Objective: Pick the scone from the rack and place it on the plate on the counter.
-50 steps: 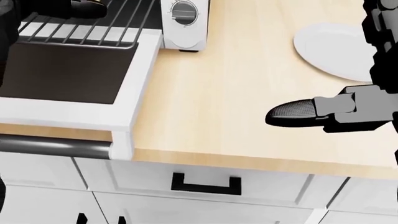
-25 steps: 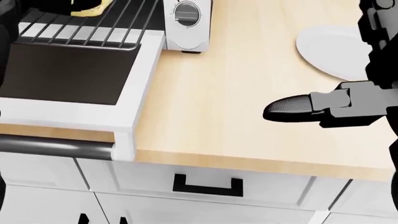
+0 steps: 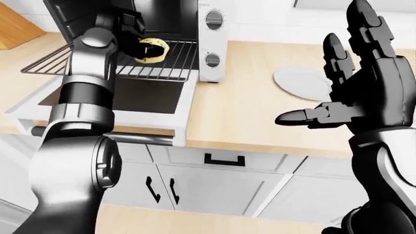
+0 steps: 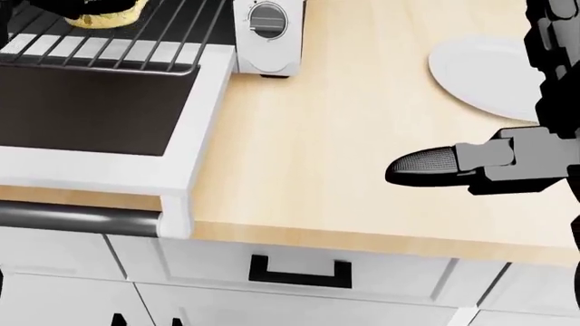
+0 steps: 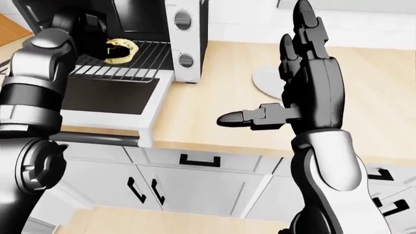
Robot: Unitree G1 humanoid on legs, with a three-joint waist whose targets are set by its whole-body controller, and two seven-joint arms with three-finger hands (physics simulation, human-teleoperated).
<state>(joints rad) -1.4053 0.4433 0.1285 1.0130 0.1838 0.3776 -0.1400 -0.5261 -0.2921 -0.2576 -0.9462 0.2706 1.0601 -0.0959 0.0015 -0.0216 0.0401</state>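
Fingers of the right hand [image 3: 364,92] are spread wide and hold nothing; it hangs above the worktop [image 4: 335,136], on the near right side of the toaster oven [image 3: 211,41], with the thumb [image 4: 426,165] pointing to the left. The oven door [image 4: 100,115] lies folded down at the worktop edge, to the near left of the oven. Beyond the door, the rack [image 3: 162,66] is pulled out of the oven. The scone [image 3: 152,48] is over the rack, and the left hand [image 3: 140,41] closes its dark fingers round it. The white plate [image 3: 302,83] rests on the worktop to the right of the oven, just behind the right hand.
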